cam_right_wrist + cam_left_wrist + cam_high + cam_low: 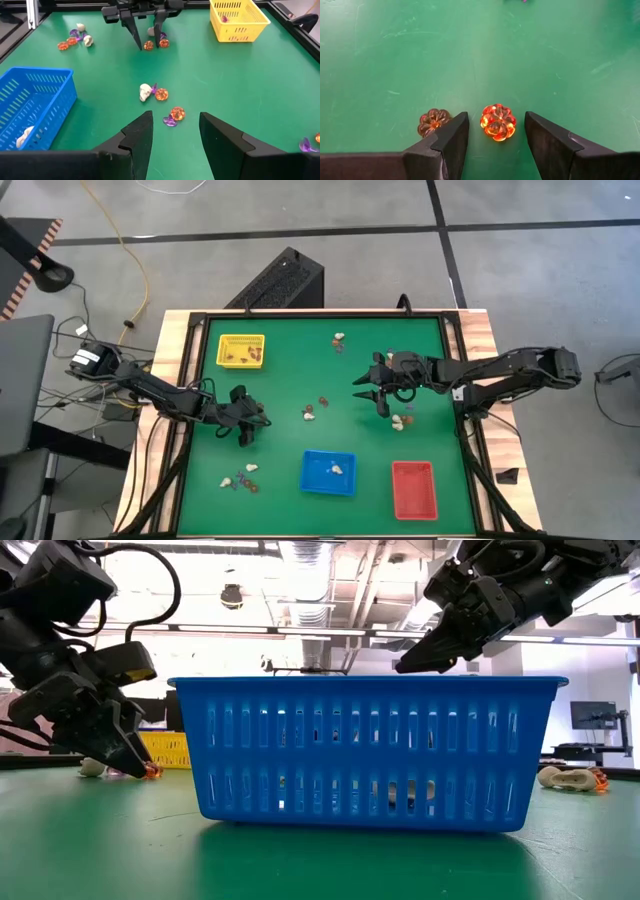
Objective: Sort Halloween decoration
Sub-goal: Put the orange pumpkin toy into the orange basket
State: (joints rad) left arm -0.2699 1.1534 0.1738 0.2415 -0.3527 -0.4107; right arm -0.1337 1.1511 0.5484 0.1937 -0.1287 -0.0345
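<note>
Halloween decoration (310,412) trinkets are lying scattered mid-frame on the green table (290,370), awaiting sorting. Left gripper (496,131), jaws apart, is straddling an orange pumpkin (497,122) to pinch it. Right gripper (175,131) is hovering, jaws apart.

A flat green-topped table (300,370) with a dark frame and pale wooden side boards carried everything. On it stood a yellow rectangular slotted plastic tray (241,350) near one far corner, a blue rectangular slotted plastic tray (328,472) at the near edge, and a red rectangular plastic tray (413,489) just beside the blue one. Tiny Halloween trinkets (315,410), whitish-cream, purple and orange-red, lay scattered on the green surface in small clusters. One glossy orange pumpkin-shaped trinket (497,122) sat beside a darker brown one (432,121).
</note>
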